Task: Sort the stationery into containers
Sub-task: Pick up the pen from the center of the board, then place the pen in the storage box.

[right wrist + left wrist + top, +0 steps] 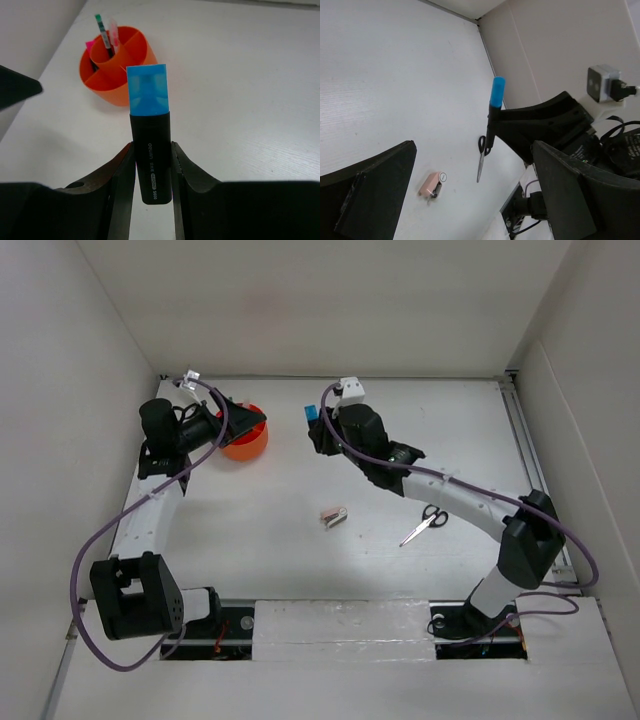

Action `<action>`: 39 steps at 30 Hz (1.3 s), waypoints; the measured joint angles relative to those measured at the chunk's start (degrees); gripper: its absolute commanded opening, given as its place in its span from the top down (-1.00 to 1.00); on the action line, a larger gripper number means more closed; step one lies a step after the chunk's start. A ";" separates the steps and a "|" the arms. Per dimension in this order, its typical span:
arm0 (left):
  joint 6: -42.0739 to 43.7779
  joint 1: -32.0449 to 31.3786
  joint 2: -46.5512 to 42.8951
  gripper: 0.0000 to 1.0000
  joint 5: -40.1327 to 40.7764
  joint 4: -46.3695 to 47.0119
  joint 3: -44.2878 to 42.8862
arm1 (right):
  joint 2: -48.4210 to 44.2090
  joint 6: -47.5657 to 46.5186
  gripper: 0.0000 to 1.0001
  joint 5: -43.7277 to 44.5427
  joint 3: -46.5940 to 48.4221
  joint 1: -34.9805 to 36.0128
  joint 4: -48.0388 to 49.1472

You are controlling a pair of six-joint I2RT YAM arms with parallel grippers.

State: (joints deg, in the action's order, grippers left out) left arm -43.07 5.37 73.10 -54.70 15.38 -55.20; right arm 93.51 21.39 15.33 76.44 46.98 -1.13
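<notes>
Highlighter (149,150), one, blue-capped, clamped in right pincer (150,152), left pincer (473,144) spread apart, one orange organiser (112,95), one scissors (425,524)

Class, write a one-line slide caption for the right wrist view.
Right tool clamps a blue-capped black highlighter; beyond it stands the orange organiser with pens already inside.

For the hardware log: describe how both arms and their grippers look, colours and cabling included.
Both the left arm and right arm have white tubular links joined by black joint housings. A purple cable loops loosely along each. Near each wrist sits a small white box with a connector. The left gripper and right gripper have matte black, wedge-shaped fingers; no markings are legible.
</notes>
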 measured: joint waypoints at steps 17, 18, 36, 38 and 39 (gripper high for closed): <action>0.81 0.00 -1.88 -0.91 0.28 0.07 0.98 | 8.68 1.38 1.00 2.99 13.35 10.01 -1.99; 0.81 0.00 -1.88 -0.89 0.24 0.24 0.98 | 9.22 1.38 1.00 3.02 13.73 10.16 -2.23; 0.68 0.00 -1.90 0.05 -1.11 1.11 1.22 | 10.49 2.27 1.00 1.90 18.38 11.93 -3.15; 0.68 0.00 -1.92 0.38 -1.42 1.14 1.22 | 10.56 2.36 1.00 1.60 18.40 12.13 -3.15; 0.57 0.00 -1.90 0.45 -1.68 1.18 1.22 | 10.69 2.36 1.00 1.60 18.51 12.26 -3.15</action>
State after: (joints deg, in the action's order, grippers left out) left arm -42.50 5.37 71.20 -56.38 16.56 -53.98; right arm 104.20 23.75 16.93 94.96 59.24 -4.27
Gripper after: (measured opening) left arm 0.347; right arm 0.354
